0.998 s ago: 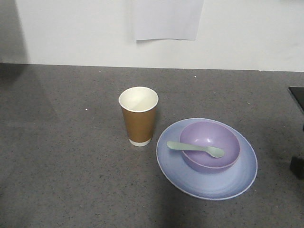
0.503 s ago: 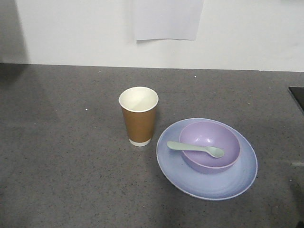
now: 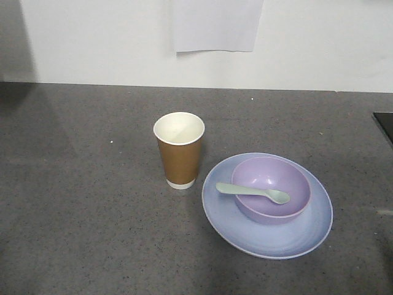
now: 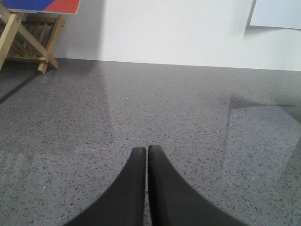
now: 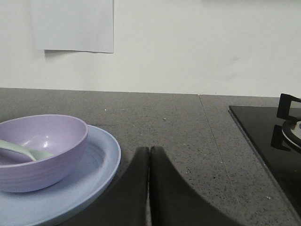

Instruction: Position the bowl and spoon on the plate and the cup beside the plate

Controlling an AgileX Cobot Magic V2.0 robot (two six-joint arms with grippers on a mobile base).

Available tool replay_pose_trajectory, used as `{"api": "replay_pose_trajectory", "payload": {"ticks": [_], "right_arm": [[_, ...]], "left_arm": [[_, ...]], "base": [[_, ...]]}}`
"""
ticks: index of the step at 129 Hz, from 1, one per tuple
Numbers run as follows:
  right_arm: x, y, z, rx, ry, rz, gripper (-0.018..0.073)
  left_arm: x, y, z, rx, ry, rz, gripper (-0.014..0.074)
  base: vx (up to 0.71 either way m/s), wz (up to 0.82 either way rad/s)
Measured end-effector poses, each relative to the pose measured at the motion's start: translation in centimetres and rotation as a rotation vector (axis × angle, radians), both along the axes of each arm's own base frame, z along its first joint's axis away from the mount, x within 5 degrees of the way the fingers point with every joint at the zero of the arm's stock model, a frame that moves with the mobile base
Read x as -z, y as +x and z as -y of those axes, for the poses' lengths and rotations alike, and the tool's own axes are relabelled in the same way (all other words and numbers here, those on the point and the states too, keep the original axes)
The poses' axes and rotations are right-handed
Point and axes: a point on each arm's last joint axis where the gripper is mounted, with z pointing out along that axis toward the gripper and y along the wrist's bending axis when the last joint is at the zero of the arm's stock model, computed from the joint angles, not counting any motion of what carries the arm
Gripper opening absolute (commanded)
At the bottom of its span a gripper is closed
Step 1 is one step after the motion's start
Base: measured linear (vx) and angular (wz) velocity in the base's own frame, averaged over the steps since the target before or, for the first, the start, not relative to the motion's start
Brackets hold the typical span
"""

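A pale blue plate (image 3: pixel 270 236) lies on the grey counter, right of centre in the front view. The lavender bowl (image 3: pixel 272 188) sits inside it, and the mint-green spoon (image 3: pixel 252 192) rests across the bowl with its handle over the left rim. Upright just left of the plate stands the brown paper cup (image 3: pixel 178 150). The right wrist view shows the plate (image 5: pixel 96 162), the bowl (image 5: pixel 42 150) and the spoon (image 5: pixel 21 151) at lower left, with my right gripper (image 5: pixel 149 149) shut and empty beside the plate's edge. My left gripper (image 4: pixel 146 149) is shut over bare counter. Neither gripper shows in the front view.
A black stove top (image 5: pixel 277 141) with a burner grate lies right of the right gripper, and its corner (image 3: pixel 384 123) shows at the front view's right edge. A wooden easel (image 4: pixel 26 40) stands at the far left by the wall. White paper (image 3: pixel 215 24) hangs on the wall.
A dark part of the right arm at the front view's right edge one second ago has left that view. The cup, plate, bowl and spoon have not moved.
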Motion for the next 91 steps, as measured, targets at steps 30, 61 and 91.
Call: {"api": "replay_pose_trajectory", "payload": {"ticks": [30, 61, 91], "right_arm": [[-0.01, -0.02, 0.0, 0.0, 0.0, 0.002, -0.0008], [-0.01, -0.02, 0.17, 0.029, -0.003, 0.002, -0.0008], [-0.01, -0.02, 0.22, 0.038, -0.003, 0.002, -0.0008]], "left_arm": [[0.0, 0.0, 0.0, 0.0, 0.0, 0.0, -0.0008], [0.0, 0.0, 0.0, 0.0, 0.0, 0.0, -0.0008], [0.0, 0.0, 0.0, 0.0, 0.0, 0.0, -0.0008]], "base": [[0.0, 0.0], [0.0, 0.0], [0.0, 0.0]]}}
